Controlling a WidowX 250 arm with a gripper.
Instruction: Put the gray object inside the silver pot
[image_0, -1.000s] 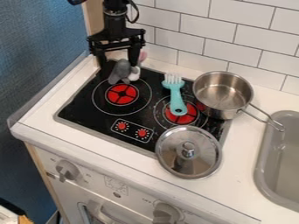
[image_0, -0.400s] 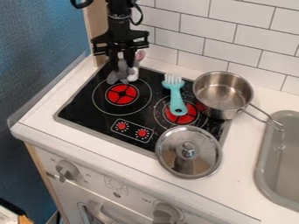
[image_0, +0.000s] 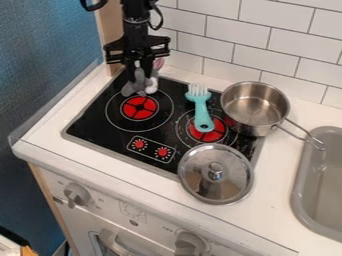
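Camera view: at the far left, on the white front panel below the black cooktop (image_0: 93, 131), a gray plastic knob (image_0: 77, 194) had small printed marks around it, too fine to make out. The black two-finger gripper (image_0: 139, 71) hung over the cooktop's rear left corner. Its two fingers stood close together, pinched about the top of the gray, lobed, soft-looking object (image_0: 137, 87). The gray object lay low at that same corner, behind a red, ringed burner (image_0: 139, 107). Just right of it were a whitish rounded piece (image_0: 152, 85) and, farther back, a pinkish one (image_0: 159, 63); whether they belonged to it, I cannot tell. Near the cooktop's front edge was an outlined panel (image_0: 151, 149) with two red printed dials ringed by white ticks. A turquoise brush with pale bristles (image_0: 201, 111) lay across the cooktop's right half. A round silver lid with a knob (image_0: 216, 185) overlapped its front right corner, and a silver metal pot with a wire handle (image_0: 255, 106) stood at its rear right corner. Right of the cooktop was a gray sink (image_0: 300, 192).
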